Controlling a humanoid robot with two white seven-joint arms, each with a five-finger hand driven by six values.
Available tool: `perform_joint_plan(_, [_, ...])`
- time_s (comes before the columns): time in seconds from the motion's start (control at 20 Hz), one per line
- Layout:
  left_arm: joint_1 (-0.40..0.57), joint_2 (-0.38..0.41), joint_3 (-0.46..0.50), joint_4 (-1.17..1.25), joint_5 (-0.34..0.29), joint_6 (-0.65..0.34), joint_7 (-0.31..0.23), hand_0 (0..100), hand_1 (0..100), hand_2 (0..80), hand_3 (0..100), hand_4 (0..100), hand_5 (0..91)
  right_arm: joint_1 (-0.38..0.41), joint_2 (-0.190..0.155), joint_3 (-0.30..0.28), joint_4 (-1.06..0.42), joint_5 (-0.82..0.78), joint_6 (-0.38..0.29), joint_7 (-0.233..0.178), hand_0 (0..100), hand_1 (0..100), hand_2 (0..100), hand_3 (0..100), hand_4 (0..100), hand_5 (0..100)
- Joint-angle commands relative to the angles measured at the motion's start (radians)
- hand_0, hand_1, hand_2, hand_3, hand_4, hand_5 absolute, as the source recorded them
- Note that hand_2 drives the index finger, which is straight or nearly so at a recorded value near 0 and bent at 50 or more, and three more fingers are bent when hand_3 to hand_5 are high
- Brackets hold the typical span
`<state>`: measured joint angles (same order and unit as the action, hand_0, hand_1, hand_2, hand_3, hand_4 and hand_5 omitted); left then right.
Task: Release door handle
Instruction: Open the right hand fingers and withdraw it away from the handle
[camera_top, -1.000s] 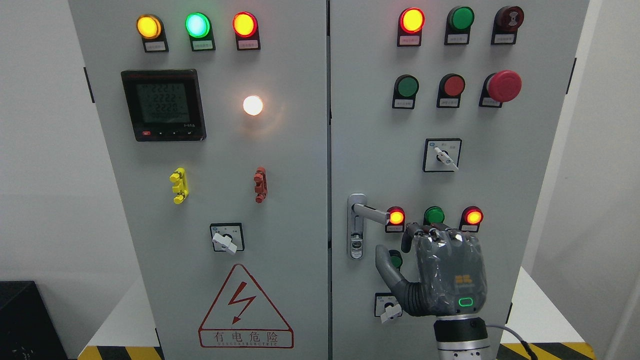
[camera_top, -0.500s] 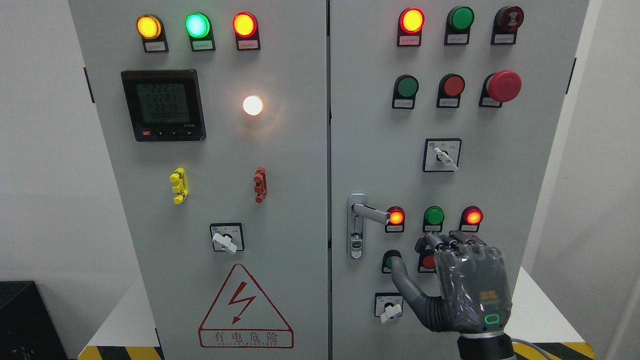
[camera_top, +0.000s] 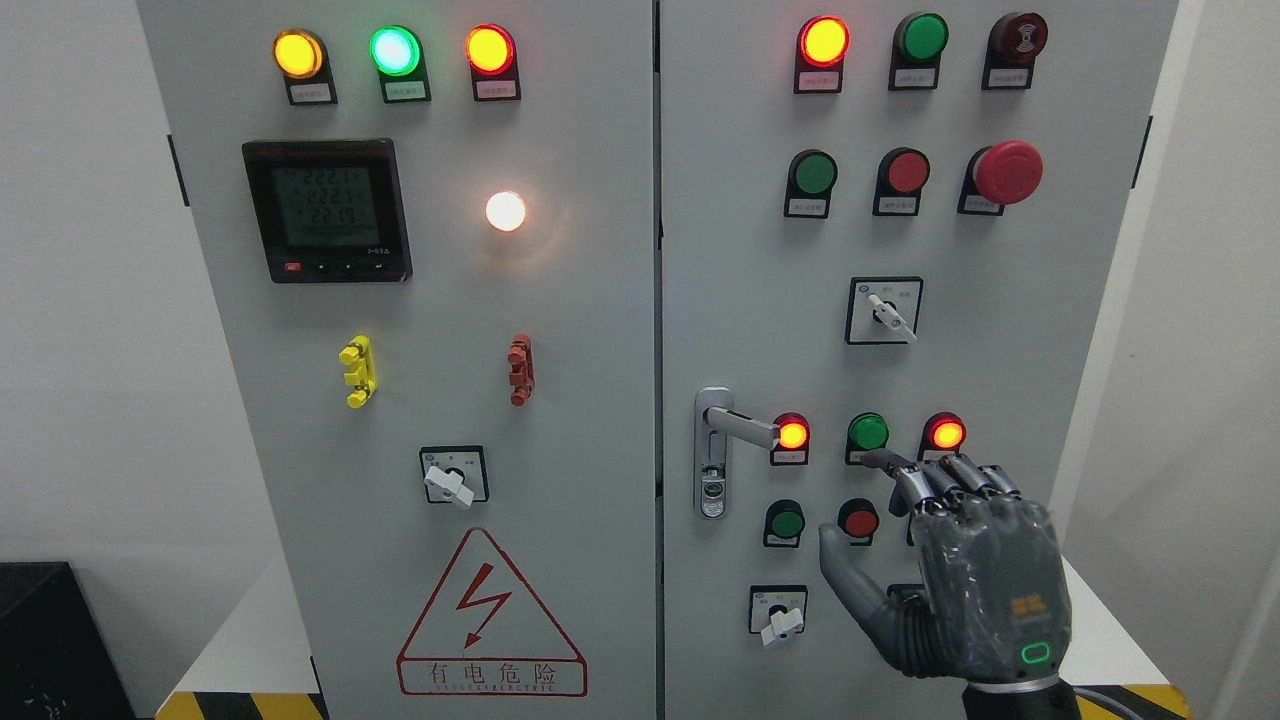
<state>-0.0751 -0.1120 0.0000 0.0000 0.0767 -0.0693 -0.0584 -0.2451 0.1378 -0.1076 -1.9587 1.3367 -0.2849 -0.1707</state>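
- The right hand rises from the lower right edge, fingers spread and relaxed, holding nothing — thumb out to the left.
- The door handle sits at the right door's left edge, its lever pointing right toward a lit red lamp; the hand is well apart from it, lower right.
- Fingertips lie just below the green lamp.

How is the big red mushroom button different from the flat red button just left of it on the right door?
The red mushroom button has a wide domed head standing well out from the door; the flat red button is smaller and sits low in its black collar. The mushroom button overhangs its mount, while the flat one stays within it. Both are red, unlit, in the same row, each above a small label.
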Motion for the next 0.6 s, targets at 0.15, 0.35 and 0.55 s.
perform_joint_plan(0.15, [0.0,0.0,-0.021,-0.02,0.0,0.0,0.0,0,0,2.3,9,1,0.0,0.047,-0.003,-0.115,-0.046,-0.053,-0.026,0.008,45,17,10,7,2,0])
perform_joint_plan(0.35, [0.0,0.0,-0.021,-0.02,0.0,0.0,0.0,0,0,2.2,9,1,0.0,0.046,-0.003,-0.118,-0.045,-0.054,-0.03,0.011,43,14,2,0,0,0])
perform_joint_plan(0.55, [0.0,0.0,-0.021,-0.02,0.0,0.0,0.0,0,0,2.2,9,1,0.0,0.038,-0.003,-0.116,-0.045,-0.054,-0.03,0.017,41,14,0,0,0,0])
